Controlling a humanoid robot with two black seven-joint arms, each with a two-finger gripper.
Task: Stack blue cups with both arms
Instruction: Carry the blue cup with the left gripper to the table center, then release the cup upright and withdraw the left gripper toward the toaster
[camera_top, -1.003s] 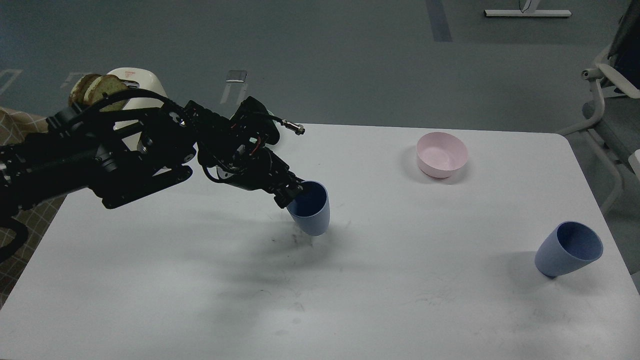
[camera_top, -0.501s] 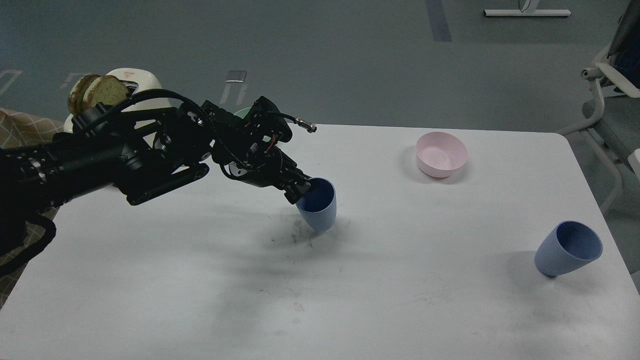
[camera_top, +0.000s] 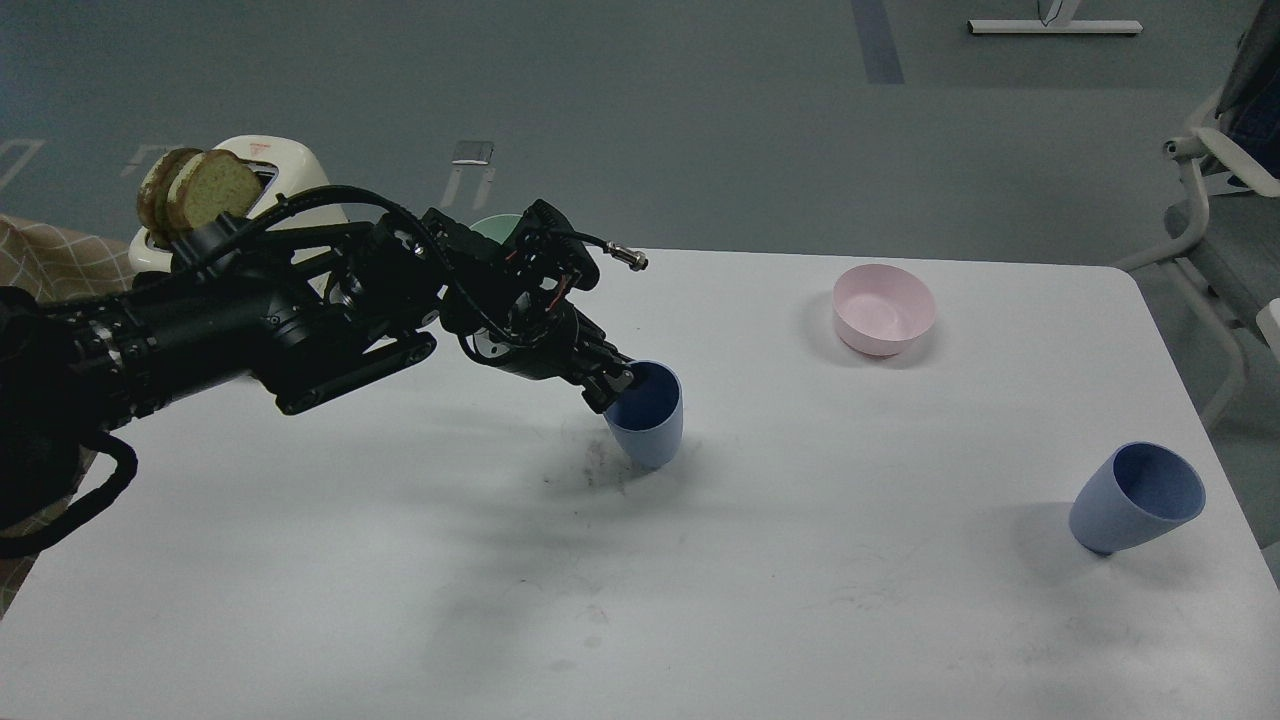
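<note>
My left arm reaches in from the left across the white table (camera_top: 760, 560). Its gripper (camera_top: 612, 383) is shut on the near-left rim of a periwinkle-blue cup (camera_top: 650, 425), which it holds upright just above the table's middle. A second blue cup (camera_top: 1135, 500) stands alone near the right edge of the table, far from the gripper. My right arm and its gripper are out of view.
A pink bowl (camera_top: 884, 308) sits at the back right of the table. A mint-green bowl (camera_top: 496, 226) peeks out behind my left arm. A white toaster (camera_top: 285, 180) with bread slices (camera_top: 195, 188) stands at the back left. Dark scuff marks (camera_top: 590, 470) lie below the held cup.
My left arm has moved to the right and slightly away from me, carrying the blue cup with it. The other cup and the bowls have not moved.
</note>
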